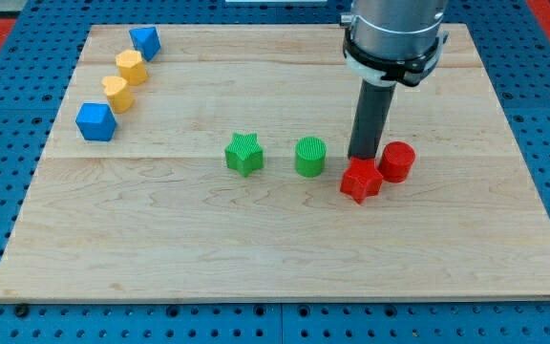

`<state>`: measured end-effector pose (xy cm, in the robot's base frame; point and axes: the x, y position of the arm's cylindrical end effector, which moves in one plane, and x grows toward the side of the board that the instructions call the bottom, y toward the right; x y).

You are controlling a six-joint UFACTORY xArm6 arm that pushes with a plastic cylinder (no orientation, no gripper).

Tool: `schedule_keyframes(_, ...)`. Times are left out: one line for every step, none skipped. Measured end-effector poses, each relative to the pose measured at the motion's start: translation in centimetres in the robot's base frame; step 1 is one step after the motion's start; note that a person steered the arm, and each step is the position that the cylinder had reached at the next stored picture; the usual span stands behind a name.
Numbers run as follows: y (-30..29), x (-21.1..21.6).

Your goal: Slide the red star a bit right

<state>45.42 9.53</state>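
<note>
The red star lies right of the board's middle, touching or nearly touching the red cylinder at its upper right. My tip stands just behind the red star, at its top edge, between the green cylinder and the red cylinder. The star's far edge shows in front of the rod.
A green star lies left of the green cylinder. At the upper left, a curved row: blue block, yellow block, yellow heart, blue block. The wooden board sits on a blue pegboard.
</note>
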Motion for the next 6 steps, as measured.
schedule_keyframes(0.0,2.3)
schedule_keyframes(-2.2,3.3)
schedule_keyframes(-6.7,5.1)
schedule_keyframes(-7.7,7.8)
schedule_keyframes(-4.4,7.5)
schedule_keyframes(-0.4,7.5)
